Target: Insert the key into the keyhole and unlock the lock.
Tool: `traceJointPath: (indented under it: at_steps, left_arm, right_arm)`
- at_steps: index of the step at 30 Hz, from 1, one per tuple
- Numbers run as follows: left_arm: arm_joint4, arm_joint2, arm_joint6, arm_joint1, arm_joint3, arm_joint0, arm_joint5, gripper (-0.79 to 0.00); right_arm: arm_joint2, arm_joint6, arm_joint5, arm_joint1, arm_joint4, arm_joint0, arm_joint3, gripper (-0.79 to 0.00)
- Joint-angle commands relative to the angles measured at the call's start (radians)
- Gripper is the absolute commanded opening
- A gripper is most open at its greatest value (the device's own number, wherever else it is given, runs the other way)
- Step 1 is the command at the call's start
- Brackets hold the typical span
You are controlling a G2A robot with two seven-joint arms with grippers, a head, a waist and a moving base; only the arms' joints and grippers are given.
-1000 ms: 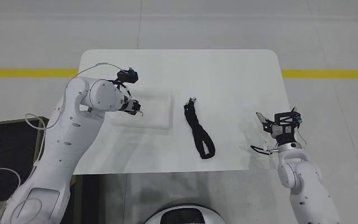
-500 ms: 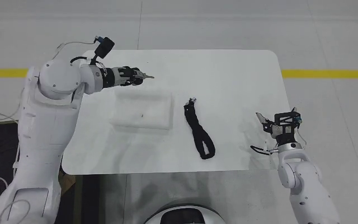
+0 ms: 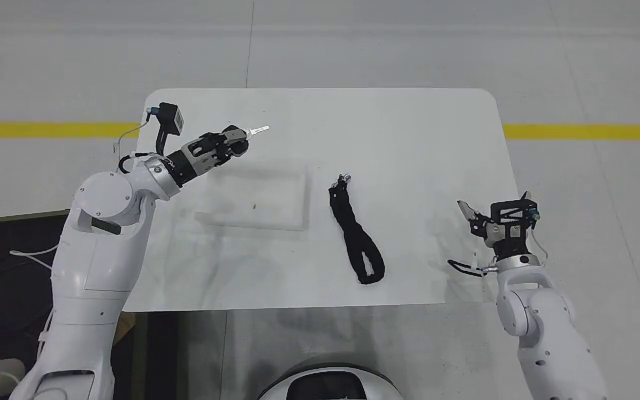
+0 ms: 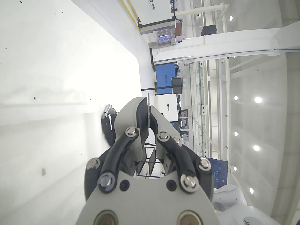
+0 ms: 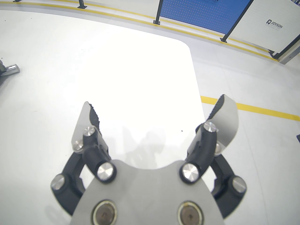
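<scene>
Top view down over whole table (image 3: pixel 420 130), wrist views close behind jaws, all sharing lock (image 3: pixel 352 232)

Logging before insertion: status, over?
Left gripper shut on key, over table far left. Right gripper open, empty, at right edge. Lock mid-table, untouched. White pad beside lock, key's side.

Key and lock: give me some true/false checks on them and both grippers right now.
The left gripper is shut on the key. True.
The key is already in the lock. False: it is held well apart from the lock.
The right gripper is open and empty. True.
The lock lies on the white pad. False: it lies on the table beside the pad.
</scene>
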Motion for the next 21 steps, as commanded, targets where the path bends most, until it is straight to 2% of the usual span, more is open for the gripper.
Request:
traceJointPath:
  at_steps: [1,2,3,4,6,9,11,13,16,21]
  left_arm:
    - [0.0,0.0,0.0,0.0,0.0,0.0,0.0,-0.785]
    - [0.0,0.0,0.0,0.0,0.0,0.0,0.0,-0.785]
    - [0.0,0.0,0.0,0.0,0.0,0.0,0.0,-0.785]
    - [0.0,0.0,0.0,0.0,0.0,0.0,0.0,-0.785]
    - [0.0,0.0,0.0,0.0,0.0,0.0,0.0,-0.785]
    - [0.0,0.0,0.0,0.0,0.0,0.0,0.0,-0.785]
    - [0.0,0.0,0.0,0.0,0.0,0.0,0.0,-0.785]
    - [0.0,0.0,0.0,0.0,0.0,0.0,0.0,-0.785]
    - [0.0,0.0,0.0,0.0,0.0,0.0,0.0,-0.785]
    - [0.0,0.0,0.0,0.0,0.0,0.0,0.0,-0.785]
  right_arm:
    - [0.0,0.002,0.002,-0.001,0.016,0.004,-0.004,0.0]
    - [-0.017,0.038,-0.026,-0.004,0.069,0.01,-0.024,0.0]
    - [-0.047,0.116,-0.137,-0.005,0.178,0.021,-0.049,0.0]
    - [-0.051,0.238,-0.197,-0.005,0.322,0.053,-0.057,0.0]
    - [-0.064,0.458,-0.263,-0.002,0.467,0.142,-0.078,0.0]
    - [-0.142,0.714,-0.238,-0.005,0.61,0.283,-0.066,0.0]
    - [-0.199,0.826,-0.197,-0.012,0.692,0.379,-0.054,0.0]
    - [-0.261,0.888,-0.176,-0.02,0.728,0.456,-0.033,0.0]
    - [-0.326,0.965,-0.09,-0.034,0.813,0.541,0.011,0.0]
    - [-0.326,0.965,-0.09,-0.034,0.813,0.541,0.011,0.0]
